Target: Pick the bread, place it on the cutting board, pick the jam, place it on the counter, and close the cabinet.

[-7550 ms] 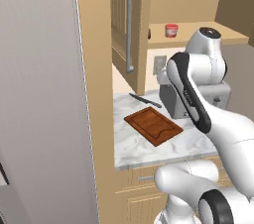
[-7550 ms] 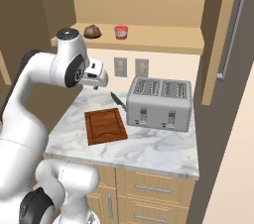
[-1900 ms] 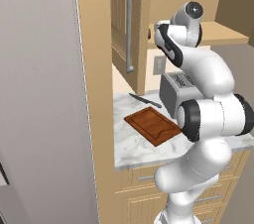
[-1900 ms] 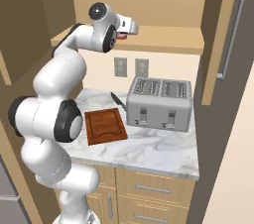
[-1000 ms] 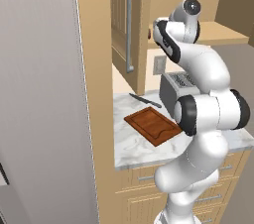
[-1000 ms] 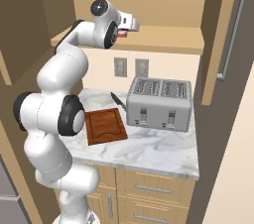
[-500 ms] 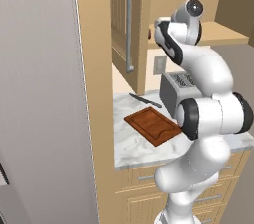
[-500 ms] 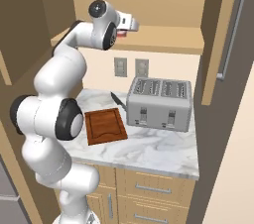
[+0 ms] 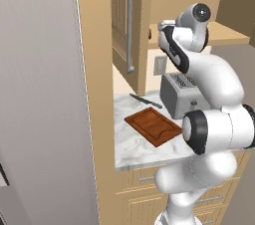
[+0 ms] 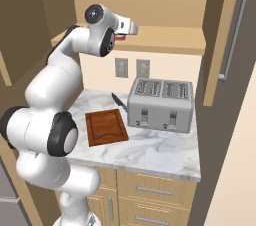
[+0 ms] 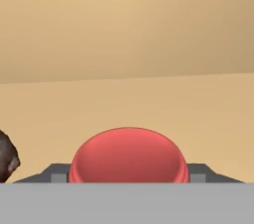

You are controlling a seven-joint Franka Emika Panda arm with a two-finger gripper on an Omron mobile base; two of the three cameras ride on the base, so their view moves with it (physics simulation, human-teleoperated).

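a: left base view, where's the gripper (image 9: 155, 31)?
b: up at the open cabinet (image 9: 124, 25) shelf, just right of the door's bar handle (image 9: 131, 30). jaws hidden, a dark bit of the bread (image 9: 150, 33) beside it.
a: below it?
b: toaster (image 9: 180, 95), knife (image 9: 146, 101), then the cutting board (image 9: 152, 126) flat on the counter (image 9: 130, 144), nearer the base.

Left base view: behind the arm on its left, looking forward and down, mid-range. Right base view: same from the right. Both share the counter (image 9: 130, 145), cutting board (image 9: 153, 125), toaster (image 10: 161, 104) and the open cabinet (image 10: 165, 40) shelf the hand reaches into. Hand view: looks along the jaws, very close; the jam (image 11: 129, 155) sits between the fingertips (image 11: 58, 174), with the bread (image 11: 7, 161) off to one side.
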